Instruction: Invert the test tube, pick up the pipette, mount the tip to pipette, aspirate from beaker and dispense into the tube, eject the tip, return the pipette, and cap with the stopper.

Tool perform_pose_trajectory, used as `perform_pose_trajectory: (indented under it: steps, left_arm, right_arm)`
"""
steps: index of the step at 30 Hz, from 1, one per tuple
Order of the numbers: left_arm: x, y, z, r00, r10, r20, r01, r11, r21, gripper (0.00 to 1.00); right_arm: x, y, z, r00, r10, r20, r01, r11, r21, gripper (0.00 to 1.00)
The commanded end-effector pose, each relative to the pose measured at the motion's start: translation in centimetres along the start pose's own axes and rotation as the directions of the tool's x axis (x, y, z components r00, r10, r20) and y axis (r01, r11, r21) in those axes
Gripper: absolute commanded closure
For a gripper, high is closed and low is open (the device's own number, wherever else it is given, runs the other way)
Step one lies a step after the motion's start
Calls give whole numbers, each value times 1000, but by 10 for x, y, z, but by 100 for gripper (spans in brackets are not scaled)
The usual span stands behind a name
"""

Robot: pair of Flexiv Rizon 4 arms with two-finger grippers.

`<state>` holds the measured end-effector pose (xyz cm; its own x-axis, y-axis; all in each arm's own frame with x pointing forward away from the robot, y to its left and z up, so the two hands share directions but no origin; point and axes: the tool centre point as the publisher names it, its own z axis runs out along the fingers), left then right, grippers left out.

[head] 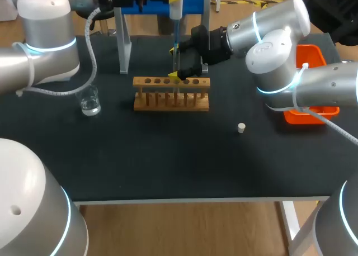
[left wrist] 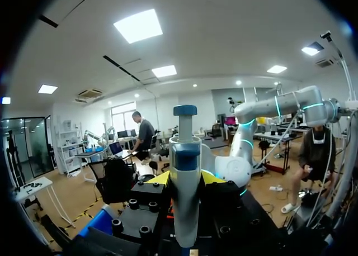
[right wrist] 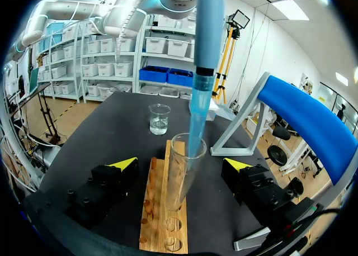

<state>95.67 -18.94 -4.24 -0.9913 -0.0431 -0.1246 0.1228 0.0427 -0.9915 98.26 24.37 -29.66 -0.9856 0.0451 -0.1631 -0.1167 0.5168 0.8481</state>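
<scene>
Your right claw [right wrist: 180, 165] stands wide apart astride the wooden rack [right wrist: 159, 225]; the upright test tube [right wrist: 179, 183] rises between its fingers [right wrist: 114, 180], untouched. Your left claw [left wrist: 184, 179] is clamped on the pipette [left wrist: 184, 211], whose blue tip [right wrist: 197, 116] dips into the tube. From above, the beaker [head: 89, 101] of clear liquid sits at the rack's nine o'clock, the stopper [head: 241, 128] at four o'clock.

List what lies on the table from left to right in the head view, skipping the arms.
beaker → wooden rack → stopper → orange tray
</scene>
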Motion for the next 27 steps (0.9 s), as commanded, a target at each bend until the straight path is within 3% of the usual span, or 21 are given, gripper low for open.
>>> perform_pose_trajectory:
  steps: [1, 27]
  left_arm:
    - [-1, 2, 3, 1000, 4, -1, -4, 1000, -3, 100]
    - [1, 11, 3, 1000, 1, 2, -1, 1000, -10, 100]
  right_arm:
    - [0, 0, -1, 1000, 0, -2, 0, 1000, 2, 0]
    - [0, 0, -1, 1000, 0, -2, 0, 1000, 2, 0]
